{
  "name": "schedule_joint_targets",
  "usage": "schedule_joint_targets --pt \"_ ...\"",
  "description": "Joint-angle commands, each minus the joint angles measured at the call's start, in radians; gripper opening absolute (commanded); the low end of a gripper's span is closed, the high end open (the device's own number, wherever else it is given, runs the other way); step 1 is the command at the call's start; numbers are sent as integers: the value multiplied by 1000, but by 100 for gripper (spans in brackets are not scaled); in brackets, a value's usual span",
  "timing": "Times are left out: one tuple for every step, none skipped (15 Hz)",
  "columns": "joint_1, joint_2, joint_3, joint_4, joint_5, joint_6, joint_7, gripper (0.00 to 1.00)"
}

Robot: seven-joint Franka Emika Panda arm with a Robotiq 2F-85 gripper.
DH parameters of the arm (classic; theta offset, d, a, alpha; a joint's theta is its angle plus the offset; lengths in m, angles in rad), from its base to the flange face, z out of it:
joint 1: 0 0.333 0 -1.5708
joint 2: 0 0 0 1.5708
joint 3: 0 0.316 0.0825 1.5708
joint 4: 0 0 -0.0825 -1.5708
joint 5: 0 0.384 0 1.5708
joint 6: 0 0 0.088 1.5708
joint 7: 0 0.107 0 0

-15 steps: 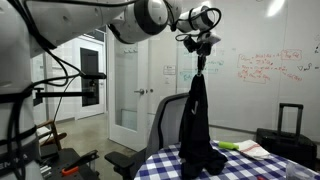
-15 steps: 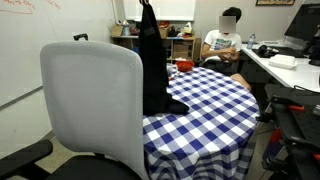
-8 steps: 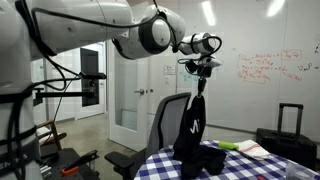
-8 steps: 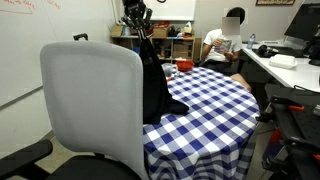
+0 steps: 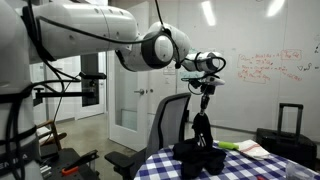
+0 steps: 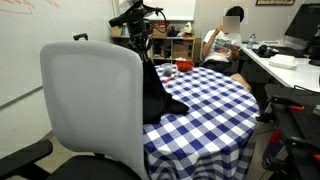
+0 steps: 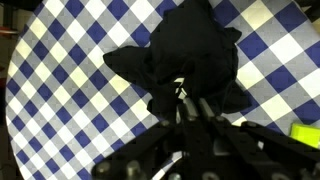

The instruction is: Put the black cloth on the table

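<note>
The black cloth hangs from my gripper, and its lower part is bunched on the table, which has a blue-and-white checked cover. In an exterior view the gripper is above the cloth, near the table's edge behind the chair. In the wrist view the cloth lies heaped on the checks right under the gripper. The fingers are close together and pinch a fold of the fabric.
A grey office chair stands against the table and also shows in an exterior view. A black suitcase stands by the wall. A person sits beyond the table. A yellow-green item and a red object lie on the table.
My gripper has come down with the cloth. The cloth, which hung long and straight, is now partly bunched on the table, its upper part still hanging from the gripper.
</note>
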Motion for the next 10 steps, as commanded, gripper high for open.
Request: schedule_joint_targets --pt "-21 64 10 50 37 54 9 37" --pt "-25 76 11 51 40 72 6 46" --pt "-28 86 12 51 42 93 1 52" --pt "-31 97 13 53 43 114 -4 59" --pt "-35 100 13 52 43 127 -12 68" --pt "-35 105 10 52 39 144 -19 74" --pt "-35 107 7 50 34 152 -24 83" --pt "-40 106 10 47 38 152 -30 89" --pt "-43 102 12 42 38 140 -42 95" --pt "-47 99 17 40 42 130 -59 99"
